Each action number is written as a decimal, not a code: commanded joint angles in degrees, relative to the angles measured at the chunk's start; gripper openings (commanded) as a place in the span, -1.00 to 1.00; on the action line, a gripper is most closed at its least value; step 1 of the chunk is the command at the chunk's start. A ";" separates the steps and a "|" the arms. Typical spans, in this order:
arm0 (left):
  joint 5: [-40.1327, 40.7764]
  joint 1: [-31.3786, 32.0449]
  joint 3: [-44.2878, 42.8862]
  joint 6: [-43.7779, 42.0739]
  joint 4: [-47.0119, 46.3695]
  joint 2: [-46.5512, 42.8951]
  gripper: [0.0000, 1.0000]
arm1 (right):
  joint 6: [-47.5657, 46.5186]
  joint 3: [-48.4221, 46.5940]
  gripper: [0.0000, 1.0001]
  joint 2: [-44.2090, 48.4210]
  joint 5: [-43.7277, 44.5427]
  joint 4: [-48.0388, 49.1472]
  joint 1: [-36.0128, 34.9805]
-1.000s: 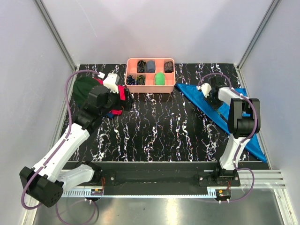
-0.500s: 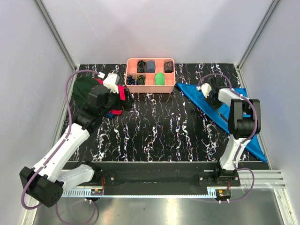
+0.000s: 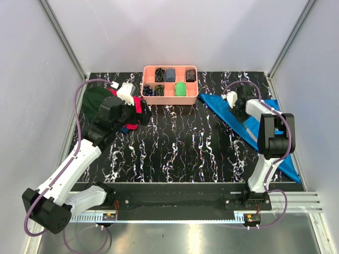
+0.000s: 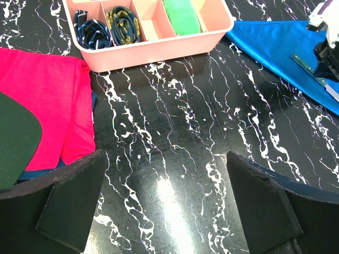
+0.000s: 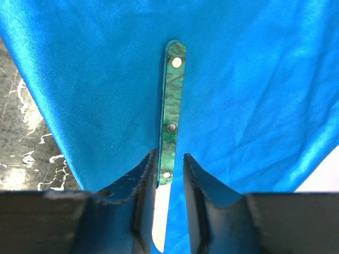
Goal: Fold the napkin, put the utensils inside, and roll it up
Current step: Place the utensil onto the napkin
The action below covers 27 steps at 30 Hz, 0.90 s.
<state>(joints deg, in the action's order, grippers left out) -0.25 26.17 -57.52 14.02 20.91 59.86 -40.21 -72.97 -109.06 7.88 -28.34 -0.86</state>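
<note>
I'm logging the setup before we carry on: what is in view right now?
napkin: one, bright blue, a triangle on the right of the table
knife: one, teal-green handle, lying on the napkin
tray: one, pink, compartmented, far centre
tray contents: several small items, mostly dark, one green, in the compartments
cloth: one, red, left of the tray
other cloth: one, dark green, far left, next to the red cloth
table: one, black with white veins
left gripper: open, over bare table beside the cloth
right gripper: jaws slightly apart, astride the knife handle
</note>
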 commanded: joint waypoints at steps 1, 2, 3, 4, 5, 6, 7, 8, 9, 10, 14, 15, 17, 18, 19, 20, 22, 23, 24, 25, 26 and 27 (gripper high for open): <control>-1.24 -0.16 -0.67 0.66 -3.06 0.09 0.97 | 2.58 -2.79 -0.31 4.37 -1.46 1.09 -0.37; -1.33 -0.16 -0.67 0.66 -3.15 0.17 0.97 | 4.15 -2.97 -0.31 4.46 -1.55 1.61 -0.37; -1.33 -0.16 -0.58 0.74 -3.15 0.09 0.97 | 5.39 -3.32 -0.30 4.73 -2.33 2.05 -0.37; -1.33 -0.16 -0.67 0.74 -3.07 0.09 0.97 | 6.79 -4.54 -0.31 4.73 -3.73 2.15 -0.37; -1.50 -0.16 -0.67 0.83 -3.06 0.17 0.97 | 10.37 -5.16 -0.31 4.55 -4.88 2.49 -0.45; -1.59 -0.16 -0.67 0.92 -3.06 0.09 0.97 | 13.11 -5.86 -0.31 4.29 -6.81 2.76 -0.46; -1.77 -0.16 -0.67 0.92 -3.15 0.09 0.97 | 15.83 -7.61 -0.29 3.42 -7.69 2.85 -0.46; -1.77 -0.16 -0.67 0.92 -3.07 0.09 0.97 | 20.12 -8.32 -0.27 2.80 -9.44 2.85 -0.46; -1.68 -0.16 -0.75 0.92 -3.15 0.09 0.97 | 22.25 -8.85 -0.26 2.01 -10.94 2.85 -0.54; -1.60 -0.16 -0.67 0.83 -3.15 0.09 0.97 | 24.02 -9.64 -0.21 0.79 -12.17 3.02 -0.54; -1.33 -0.16 -0.67 0.83 -3.15 0.17 0.97 | 30.53 -8.42 -0.17 -0.89 -14.30 6.97 -3.00; -1.42 -0.16 -0.75 0.83 -3.07 0.17 0.98 | 30.80 -8.07 -0.17 -1.07 -12.47 7.76 -4.74; -1.59 -0.16 -0.67 0.92 -3.06 0.17 0.97 | 30.97 -8.06 -0.17 -2.12 -11.40 9.08 -6.16; -1.59 -0.16 -0.75 0.92 -3.15 0.26 0.97 | 31.15 -8.41 -0.17 -2.56 -11.40 9.52 -7.04; -1.59 -0.16 -0.67 0.92 -3.07 0.17 0.97 | 31.15 -8.77 -0.17 -3.61 -11.57 9.88 -7.48; -1.51 -0.16 -0.67 0.83 -3.15 0.35 0.97 | 30.81 -9.12 -0.17 -4.14 -10.87 9.88 -7.92; -1.16 -0.16 -0.67 0.75 -3.07 0.35 0.97 | 30.02 -10.17 -0.17 -5.72 -9.91 9.88 -8.89; -1.07 -0.16 -0.75 0.66 -3.06 0.35 0.97 | 29.92 -10.52 -0.17 -6.16 -9.55 9.79 -9.07; -0.89 -0.16 -0.67 0.66 -3.06 0.35 0.97 | 29.75 -11.05 -0.17 -7.04 -9.38 9.88 -9.33; -0.80 -0.16 -0.67 0.57 -2.98 0.35 0.97 | 29.31 -11.32 -0.17 -7.40 -9.03 9.88 -9.33; -0.80 -0.16 -0.67 0.57 -3.06 0.35 0.97 | 28.96 -11.58 -0.17 -7.75 -8.59 9.88 -9.51; -0.63 -0.16 -0.67 0.57 -2.89 0.44 0.98 | 28.78 -12.02 -0.17 -8.45 -8.32 9.88 -9.59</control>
<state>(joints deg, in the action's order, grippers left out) -0.84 26.17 -57.52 14.63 20.91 60.20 -11.31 -81.36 -116.14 -2.48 -20.73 -10.48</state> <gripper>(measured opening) 0.987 0.415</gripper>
